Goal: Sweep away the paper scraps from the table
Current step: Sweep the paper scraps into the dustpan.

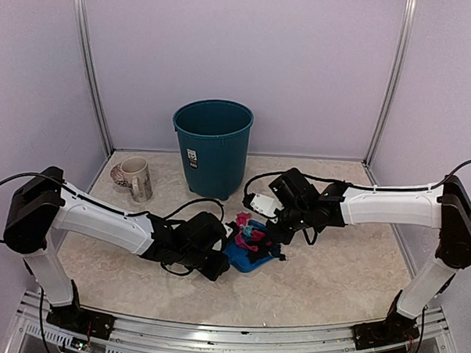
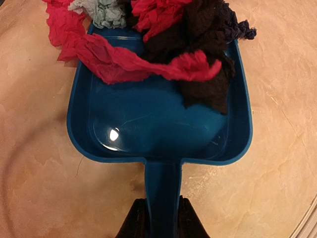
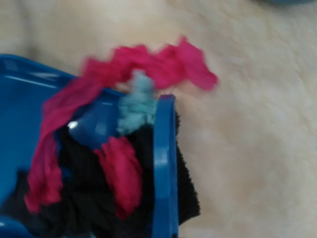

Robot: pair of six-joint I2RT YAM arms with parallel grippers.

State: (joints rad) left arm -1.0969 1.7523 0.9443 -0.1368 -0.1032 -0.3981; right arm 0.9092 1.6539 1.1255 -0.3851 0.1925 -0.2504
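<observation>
Your beige marble surface (image 1: 348, 283) sits boxed in by lilac walls (image 1: 303, 62), teal bin (image 1: 212, 144) at the back. Looks like your left tool (image 2: 162, 213) pinches the dustpan (image 2: 158, 134) handle, and your right tool (image 1: 276, 242) is clamped tight.

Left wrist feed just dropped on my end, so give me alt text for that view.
A blue plastic dustpan rests on the beige marble-patterned table, with its handle gripped by the left gripper at the bottom edge. Crumpled paper scraps in pink, black and pale teal are heaped across its front lip.
</observation>
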